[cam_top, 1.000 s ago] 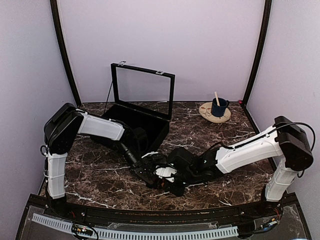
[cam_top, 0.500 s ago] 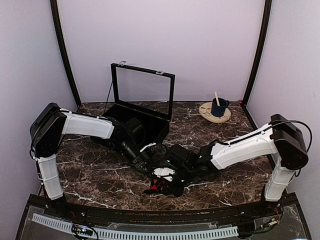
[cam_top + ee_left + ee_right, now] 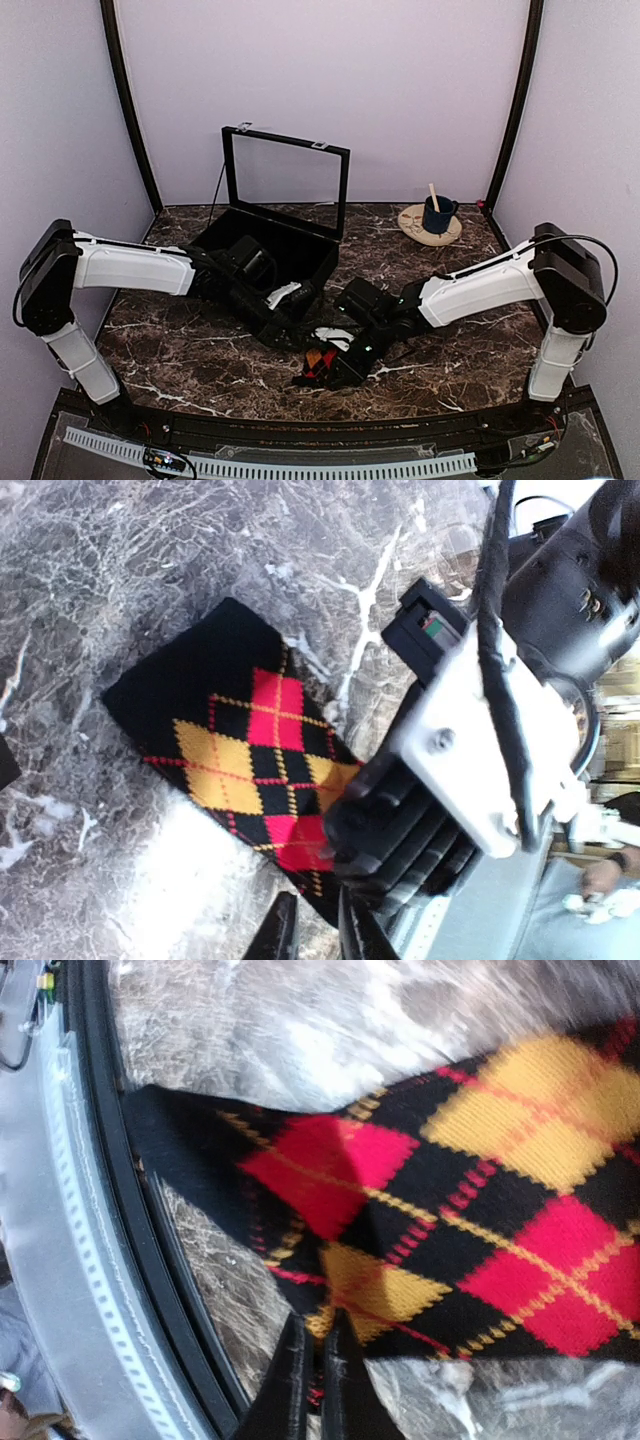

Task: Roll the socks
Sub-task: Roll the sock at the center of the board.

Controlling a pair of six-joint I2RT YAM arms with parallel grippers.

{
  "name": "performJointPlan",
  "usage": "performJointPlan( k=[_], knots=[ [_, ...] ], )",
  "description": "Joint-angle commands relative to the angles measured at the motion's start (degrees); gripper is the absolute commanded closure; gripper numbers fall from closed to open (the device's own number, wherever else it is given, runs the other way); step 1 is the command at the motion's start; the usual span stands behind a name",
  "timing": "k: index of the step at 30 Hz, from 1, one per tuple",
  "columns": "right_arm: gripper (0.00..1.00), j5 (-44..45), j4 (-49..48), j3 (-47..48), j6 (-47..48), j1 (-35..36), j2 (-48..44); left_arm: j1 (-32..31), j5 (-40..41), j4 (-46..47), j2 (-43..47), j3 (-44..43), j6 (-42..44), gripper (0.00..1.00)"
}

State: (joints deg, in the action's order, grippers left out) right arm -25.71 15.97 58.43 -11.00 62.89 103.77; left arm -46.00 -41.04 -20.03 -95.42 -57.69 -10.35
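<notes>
Quick rundown of where things sit. The right pincer [image 3: 312, 1372] is clamped tight on a bunched fold of the black argyle fabric socks [image 3: 520, 1210], the ones with red and yellow diamonds. From its fingertips the fabric spreads out over the dark brown marble table [image 3: 190, 350].

Count-wise I can only make out one flat argyle piece. Whether that's two layered together, can't tell.

The left pincer [image 3: 318, 935] has its jaws parted just a crack with nothing between them. Its tips are just beside the end of the socks that the right pincer has hold of, but I can't say if they touch. The rest of the socks lie flat on the marble ahead of the left pincer. So that's two pincers, nearly nose to nose.

Other stuff:
- One black box [image 3: 318, 262] with its hinged lid standing upright, on the far side of the left pincer, near it.
- One dark blue cup [image 3: 437, 214] with one wooden stick [image 3: 433, 194] poking out.
- One round wooden coaster [image 3: 418, 231] under the cup, well apart from the right pincer, off toward the far right corner.
</notes>
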Motion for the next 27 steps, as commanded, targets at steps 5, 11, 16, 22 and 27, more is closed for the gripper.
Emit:
performJointPlan(
  k=[5,11,16,22,27],
  knots=[
    [1.00,-11.3,0.5,1.4,-7.4,-5.5,3.0,-9.0,17.6,5.9,6.1,3.0,0.6,0.83],
    [1.00,-17.0,-0.2,1.5,-11.2,-8.4,4.9,-13.2,28.5,7.3,10.6,5.0,2.8,0.83],
    [1.00,-18.1,2.3,3.6,-11.1,-8.8,6.2,-15.2,32.1,6.6,10.7,4.8,5.2,0.82],
    [1.00,-18.0,5.1,6.3,-10.5,-8.9,7.5,-18.7,34.2,5.5,7.7,2.9,8.1,0.82],
    [1.00,-17.7,6.5,7.2,-10.5,-9.0,8.4,-21.6,37.9,5.6,6.2,2.8,10.4,0.82]
  ],
)
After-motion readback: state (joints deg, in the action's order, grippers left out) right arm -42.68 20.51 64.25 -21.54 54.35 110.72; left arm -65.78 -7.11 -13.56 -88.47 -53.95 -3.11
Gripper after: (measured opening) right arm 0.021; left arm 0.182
